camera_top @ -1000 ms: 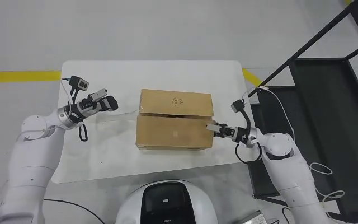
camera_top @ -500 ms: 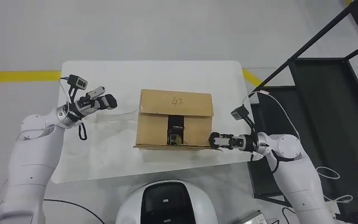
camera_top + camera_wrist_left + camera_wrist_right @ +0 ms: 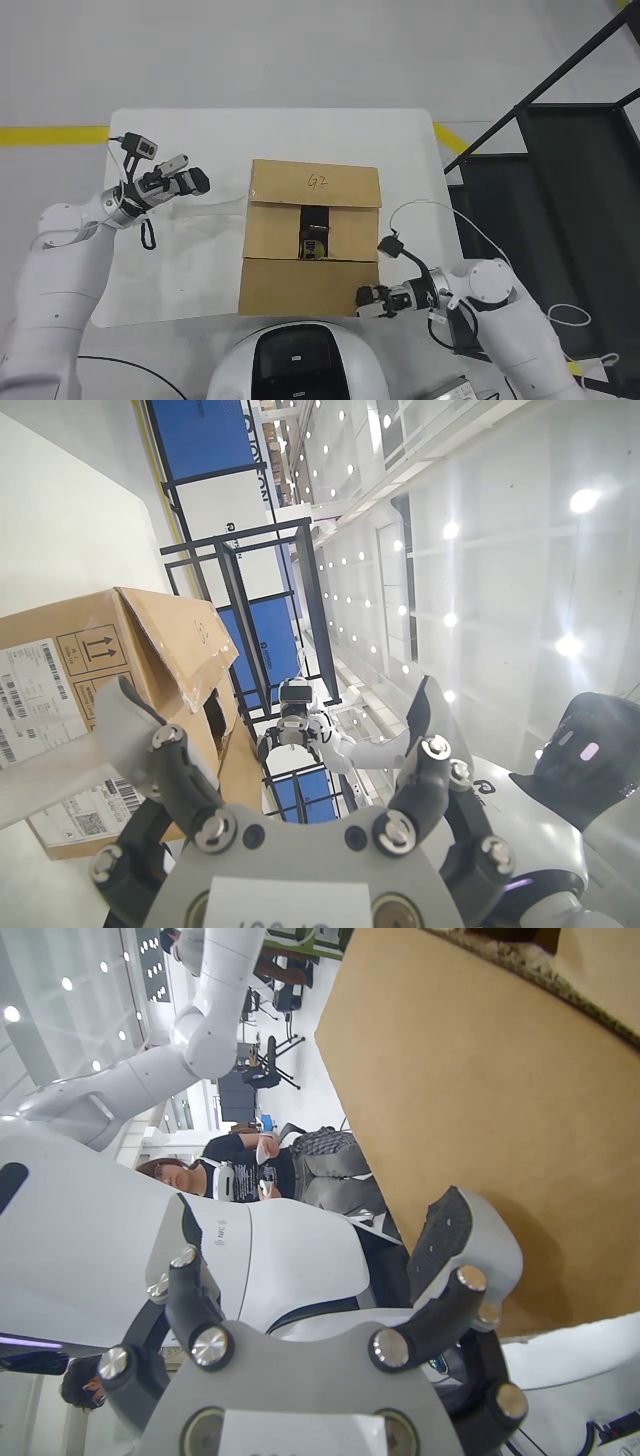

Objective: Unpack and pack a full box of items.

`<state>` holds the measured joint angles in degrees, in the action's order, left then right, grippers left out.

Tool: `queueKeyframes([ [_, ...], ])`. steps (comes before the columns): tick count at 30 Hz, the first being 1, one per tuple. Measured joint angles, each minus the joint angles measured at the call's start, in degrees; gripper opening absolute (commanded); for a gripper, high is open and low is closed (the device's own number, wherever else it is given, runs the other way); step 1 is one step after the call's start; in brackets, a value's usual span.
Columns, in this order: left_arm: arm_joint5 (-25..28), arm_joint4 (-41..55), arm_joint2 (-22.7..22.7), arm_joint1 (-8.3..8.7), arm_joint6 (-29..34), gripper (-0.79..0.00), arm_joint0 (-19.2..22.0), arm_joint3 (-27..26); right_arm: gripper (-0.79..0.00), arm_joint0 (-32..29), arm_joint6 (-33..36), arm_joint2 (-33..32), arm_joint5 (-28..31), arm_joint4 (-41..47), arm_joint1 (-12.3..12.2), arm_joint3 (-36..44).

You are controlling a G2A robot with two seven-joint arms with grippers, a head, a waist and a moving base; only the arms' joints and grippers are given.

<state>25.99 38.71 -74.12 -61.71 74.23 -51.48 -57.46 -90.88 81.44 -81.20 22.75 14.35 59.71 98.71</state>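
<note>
The right gripper (image 3: 368,299), fingers spread, is pressed against the folded-out near flap (image 3: 300,286) at 5 o'clock of the box (image 3: 270,232). Opening is judged underway; the far flap (image 3: 315,183) is to be lifted next, perhaps by the spread left gripper (image 3: 192,181) at 9 o'clock.

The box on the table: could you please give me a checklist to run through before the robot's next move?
1. The near flap is folded out toward the robot: ok.
2. The far flap is opened: not ok, it lies flat over the far half.
3. An item can be seen in the gap between the flaps: ok.
4. The right gripper is free: ok, it is open at the near flap's right corner. Whether it touches the flap: cannot tell.
5. The left gripper is clear of the box: ok, it is open, off to the box's left over the table.
</note>
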Motion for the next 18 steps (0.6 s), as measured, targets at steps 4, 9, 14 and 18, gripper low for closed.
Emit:
queueKeyframes([
  [4,-0.5,0.8,0.6,-0.18,1.0,0.0,0.3,-0.3,0.0,1.3,-3.7,2.1,-0.3,-6.1,0.0,-2.2],
  [9,-2.1,3.2,1.6,-0.58,3.0,0.0,1.0,0.3,0.0,3.0,-7.9,4.3,-2.0,-8.9,0.1,-4.7],
  [14,-3.8,6.3,2.7,-1.15,5.1,0.0,1.6,2.0,0.0,5.2,-11.9,5.4,-3.3,-8.9,0.3,-7.9],
  [18,-5.5,9.7,3.5,-1.66,7.5,0.0,1.7,3.0,0.0,6.1,-13.8,5.7,-3.2,-8.6,0.2,-9.0],
])
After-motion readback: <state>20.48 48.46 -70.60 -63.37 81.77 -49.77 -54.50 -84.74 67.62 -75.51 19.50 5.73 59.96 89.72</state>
